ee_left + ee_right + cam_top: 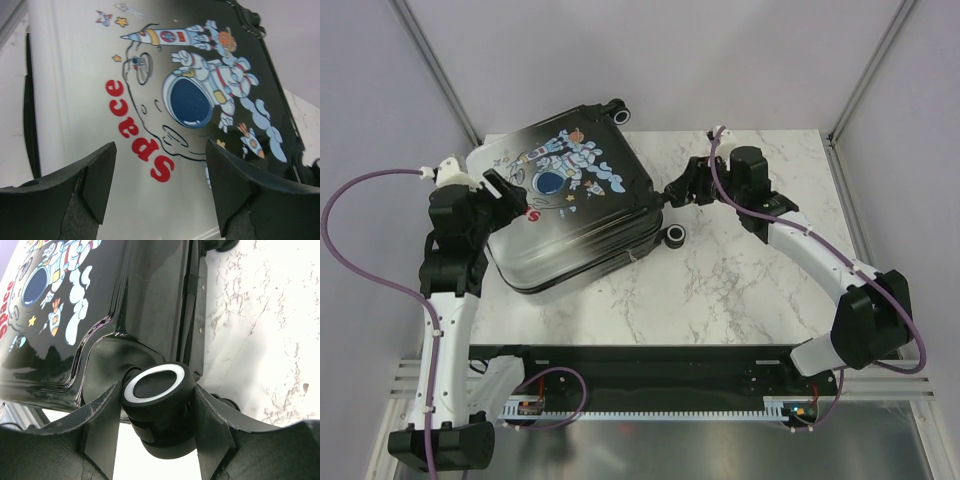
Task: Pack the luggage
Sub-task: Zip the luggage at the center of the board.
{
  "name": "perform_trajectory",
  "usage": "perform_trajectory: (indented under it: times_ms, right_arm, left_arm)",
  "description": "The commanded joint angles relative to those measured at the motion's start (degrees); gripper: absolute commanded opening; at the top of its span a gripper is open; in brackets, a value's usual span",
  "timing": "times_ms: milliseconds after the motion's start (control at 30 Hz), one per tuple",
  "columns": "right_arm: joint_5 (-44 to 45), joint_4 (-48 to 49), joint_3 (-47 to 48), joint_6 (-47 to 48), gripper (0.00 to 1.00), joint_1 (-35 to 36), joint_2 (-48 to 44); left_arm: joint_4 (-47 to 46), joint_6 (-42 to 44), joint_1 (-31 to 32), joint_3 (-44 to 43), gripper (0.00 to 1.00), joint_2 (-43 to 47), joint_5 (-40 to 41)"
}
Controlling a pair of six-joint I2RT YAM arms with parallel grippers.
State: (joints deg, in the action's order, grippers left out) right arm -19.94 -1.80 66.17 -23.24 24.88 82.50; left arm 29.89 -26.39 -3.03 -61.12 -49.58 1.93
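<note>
We see the left gripper (160, 155) spread wide and empty just over the luggage (150, 75) shell; the right gripper (157, 405) clamps its corner wheel (153, 384).

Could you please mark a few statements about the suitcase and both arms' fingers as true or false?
1. The luggage is closed, astronaut print facing up. True.
2. The left fingers pinch the zipper. False: they stand open over the shell, near the red Space print.
3. A black wheel sits between the right fingers. True.
4. The luggage stands upright on its wheels. False: it lies flat on the marble table.
</note>
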Motion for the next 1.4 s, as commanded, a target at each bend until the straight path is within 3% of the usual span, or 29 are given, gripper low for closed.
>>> perform_trajectory:
  times_ms: [0, 167, 400, 467, 500, 533, 767, 900, 1133, 1367]
  right_arm:
    - [-6.16, 21.57, 5.02, -0.57, 0.00, 2.45, 0.82]
    - [-6.16, 22.19, 6.51, -0.49, 0.00, 3.50, 3.89]
    - [-5.54, 21.06, 8.54, 0.22, 0.00, 4.38, 5.83]
    - [-5.19, 20.44, 7.92, 0.66, 0.10, 4.30, 5.83]
    - [-4.93, 20.00, 7.31, 0.83, 0.32, 4.30, 5.66]
    - [-4.84, 19.21, 7.22, 1.70, 0.41, 4.30, 5.39]
    - [0.51, 7.27, 4.24, 8.91, 0.75, 4.30, -0.40]
    - [5.00, 4.71, -4.27, 10.67, 0.84, 4.30, -8.64]
    - [7.37, 5.93, -15.80, 11.03, 0.84, 11.05, -13.16]
    - [11.50, 18.14, -18.53, 9.09, 0.81, 20.27, -5.17]
  left_arm:
    - [-4.66, 3.98, 0.13, -2.07, 0.78, 0.45, -6.84]
    - [-7.21, 2.05, 2.22, -0.50, 0.78, -0.87, -11.95]
    - [-10.20, 0.65, 8.83, 2.76, 0.77, -3.85, -11.95]
    - [-10.20, -0.76, 8.92, 4.69, 0.78, -5.34, -11.43]
    - [-10.03, -1.37, 8.92, 5.39, 0.78, -5.61, -10.99]
    - [-9.42, -1.82, 8.92, 6.62, 0.77, -6.22, -9.77]
    - [-5.11, -4.19, 8.74, 9.18, 0.78, -7.28, -5.01]
    - [-4.84, -5.16, 8.65, 9.88, 0.78, -6.06, -4.48]
    - [-3.61, -6.74, 8.56, 8.05, 0.78, -3.94, -5.45]
    - [-0.54, -7.44, 8.56, 1.28, 0.79, -3.42, -5.45]
